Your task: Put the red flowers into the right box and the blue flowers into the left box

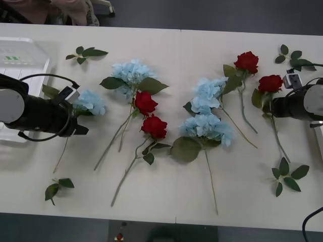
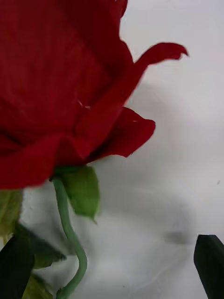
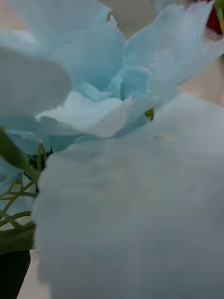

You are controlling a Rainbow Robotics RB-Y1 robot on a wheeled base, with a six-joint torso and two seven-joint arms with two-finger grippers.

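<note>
Left gripper [image 1: 75, 118], at frame left, is buried in a blue flower [image 1: 91, 102]; finger state cannot be told. Right gripper [image 1: 267, 107], at frame right, sits by a red flower [image 1: 270, 83], fingers apart.

Matt cloth red flowers [image 2: 60, 93]

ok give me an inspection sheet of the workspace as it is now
surface: white table, seam down its middle
red flowers: four lying on the table; two mid-table, one upper right, one at the right gripper
blue flowers: four clusters on the table; one at the left gripper, one upper middle, two right of centre
left box: at the left edge, no flowers in it
clutter: loose leaf sprigs scattered about
grippers: left gripper at a blue cluster; right gripper at a rose
cables: black loop on the left arm
surroundings: a person and a chair beyond the table, upper left
</note>
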